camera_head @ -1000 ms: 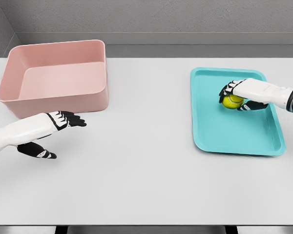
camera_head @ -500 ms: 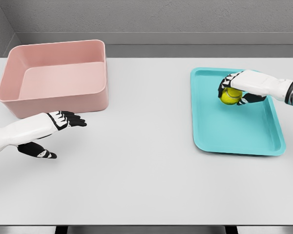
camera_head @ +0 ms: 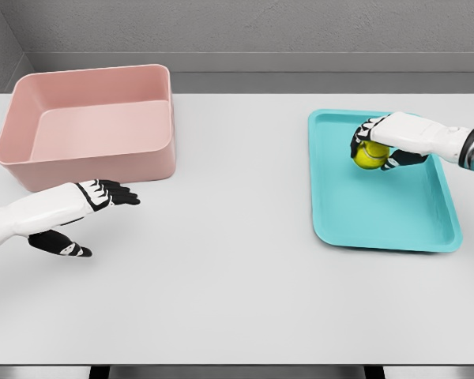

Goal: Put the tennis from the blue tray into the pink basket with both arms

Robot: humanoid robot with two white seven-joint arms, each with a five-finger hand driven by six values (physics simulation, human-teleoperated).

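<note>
Bright even overhead light, soft faint shadows, no glare, sharp clean render throughout

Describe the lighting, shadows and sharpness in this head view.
Head view: even, diffuse light, no glare; only soft shadows, under the left hand and beside the pink basket; the tennis ball in the right hand and the blue tray look sharp, no blur.

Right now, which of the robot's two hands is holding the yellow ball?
The right hand, over the blue tray, has its fingers wrapped around the tennis ball. The left hand is open and empty beside the pink basket.
</note>
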